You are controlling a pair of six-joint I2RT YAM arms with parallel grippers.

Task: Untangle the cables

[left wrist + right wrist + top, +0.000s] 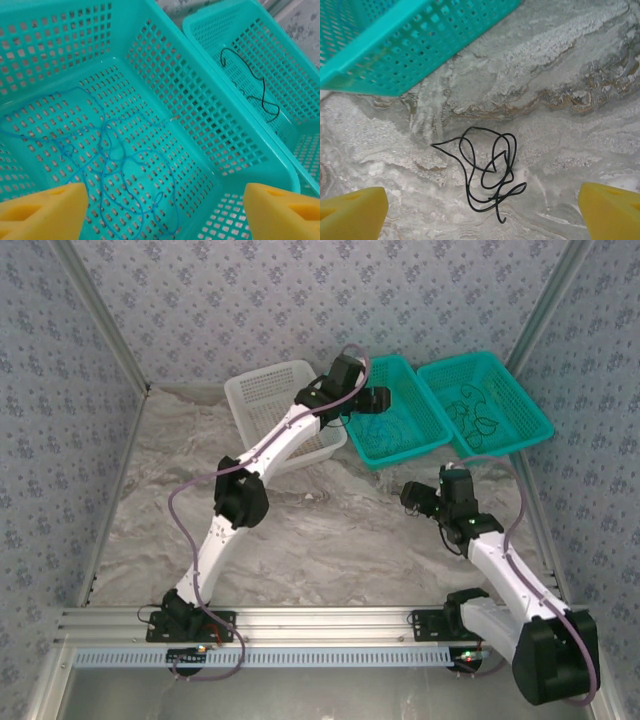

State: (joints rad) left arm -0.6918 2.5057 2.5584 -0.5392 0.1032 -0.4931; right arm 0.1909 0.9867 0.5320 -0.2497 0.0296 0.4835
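Already separated: a thin blue wire [115, 160] lies in loose, crossing loops on the floor of the middle teal plastic lattice basket [165, 80]. You cannot tell whether it is one strand or several.
Also separated: a lone thin black wire [261, 87] lies in the neighbouring teal lattice basket [295, 70], to the right.
Left to do: a knotted clump of thin black wire [490, 170] sits on the grey marbled table [580, 65], near the corner of a teal basket but outside it.
Right gripper [482, 195]: it hangs over that clump with yellow fingers spread wide, holding nothing.
Left gripper [165, 195]: it hovers over the blue wire, fingers wide apart and empty.
White lattice basket [265, 400]: it stands just left of the middle teal one, and its contents are too small to read.
Progress: you look well past halfway. By these views, the clump on the table is the main knot remaining.
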